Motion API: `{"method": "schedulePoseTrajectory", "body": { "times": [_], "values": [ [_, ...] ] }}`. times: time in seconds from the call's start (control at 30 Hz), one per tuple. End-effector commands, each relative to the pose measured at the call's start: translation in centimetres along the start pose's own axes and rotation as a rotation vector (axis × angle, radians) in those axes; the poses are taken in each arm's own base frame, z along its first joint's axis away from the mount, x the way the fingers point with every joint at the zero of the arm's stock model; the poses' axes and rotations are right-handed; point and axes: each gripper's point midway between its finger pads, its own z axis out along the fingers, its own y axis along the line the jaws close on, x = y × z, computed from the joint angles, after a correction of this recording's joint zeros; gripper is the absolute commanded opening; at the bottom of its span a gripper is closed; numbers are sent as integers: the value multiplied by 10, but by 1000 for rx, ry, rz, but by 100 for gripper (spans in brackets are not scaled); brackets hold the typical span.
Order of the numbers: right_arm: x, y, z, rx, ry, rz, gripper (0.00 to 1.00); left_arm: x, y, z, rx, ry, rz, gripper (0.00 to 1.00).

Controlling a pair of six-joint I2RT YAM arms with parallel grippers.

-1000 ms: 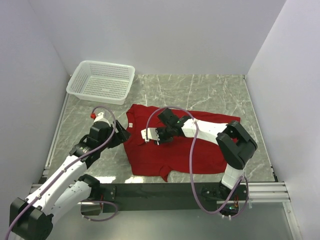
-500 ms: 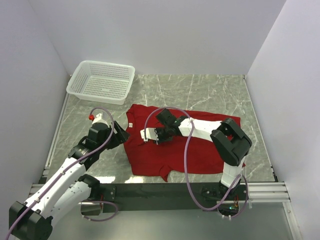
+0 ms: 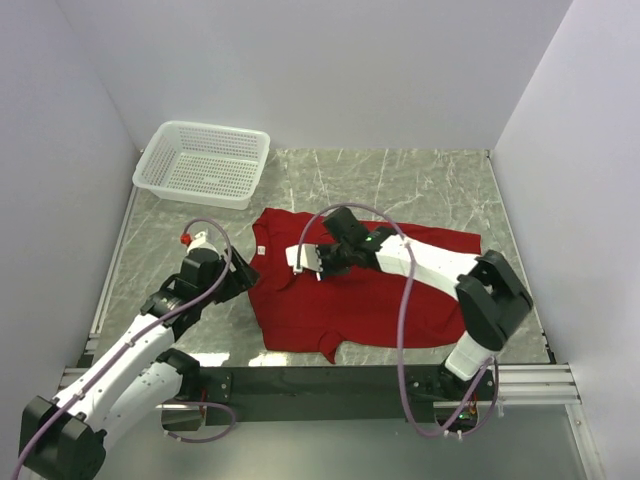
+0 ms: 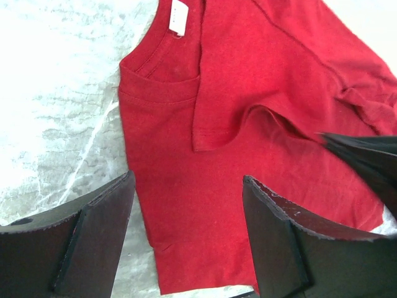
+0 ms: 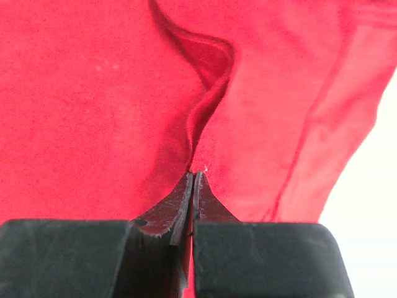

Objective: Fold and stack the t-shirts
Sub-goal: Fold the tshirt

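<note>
The deep-red t-shirt (image 3: pixel 370 300) lies spread on the marble desk (image 3: pixel 420 175), partly rumpled. The right fingers (image 5: pixel 192 186) are pressed together on a small pinch of its cloth, and a raised ridge of fabric runs straight away from their tips. The left fingers (image 3: pixel 243 268) stand wide apart and grip nothing. They hover over the shirt's edge, with the collar and its white neck label (image 4: pixel 178 17) ahead of them and a little to their left. The step in hand looks like taking hold of the shirt to begin a fold. The pinch appears thin, so the right fingers should lift slowly and low, dragging the layer over, not snatching it, or the cloth may slip out. It cannot be told whether one layer or two is caught; check this as the fabric rises. The left fingers would do well to come down on the edge just beneath them and pin or grip it, so the shirt does not slide across the desk. The mesh basket (image 3: pixel 215 128) sits well beyond the left fingers, apart from the shirt.
</note>
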Motion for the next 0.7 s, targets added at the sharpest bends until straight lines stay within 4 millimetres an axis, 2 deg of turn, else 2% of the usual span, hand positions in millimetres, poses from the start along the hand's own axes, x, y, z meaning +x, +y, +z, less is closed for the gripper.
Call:
{"method": "schedulePoseTrajectory", "body": {
  "times": [0.0, 0.27, 0.33, 0.37, 0.4, 0.47, 0.53, 0.57, 0.6, 0.63, 0.67],
  "values": [
    [-10, 11, -21, -13, -49, 19, 0, -4, -6, 5, 27, -14, -20, 75],
    [2, 45, -22, -99, -41, 41, 0, -3, -8, 13, 24, 7, 15, 75],
    [14, 49, -17, -105, 2, 56, 7, -5, -12, 15, 31, 6, 24, 75],
    [18, 51, -15, -111, 20, 63, 16, -4, -11, 18, 26, 16, 29, 75],
    [21, 51, -14, -110, 34, 74, 20, -5, -14, 19, 34, 18, 39, 75],
    [26, 45, -17, -77, 48, 97, 34, -7, -16, 23, 32, 23, 62, 75],
    [23, 32, -29, -22, 24, 144, 38, -13, -23, 25, 45, 19, 86, 75],
    [31, 24, -38, 2, 24, 192, 43, -13, -22, 29, 36, 28, 107, 75],
    [26, 14, -47, 26, 1, 214, 45, -15, -24, 31, 39, 27, 119, 75],
    [29, 8, -55, 43, -8, 272, 45, -25, -32, 33, 56, 7, 127, 75],
    [38, 1, -64, 57, -23, 335, 46, -26, -30, 40, 40, 18, 147, 75]
  ]
}}
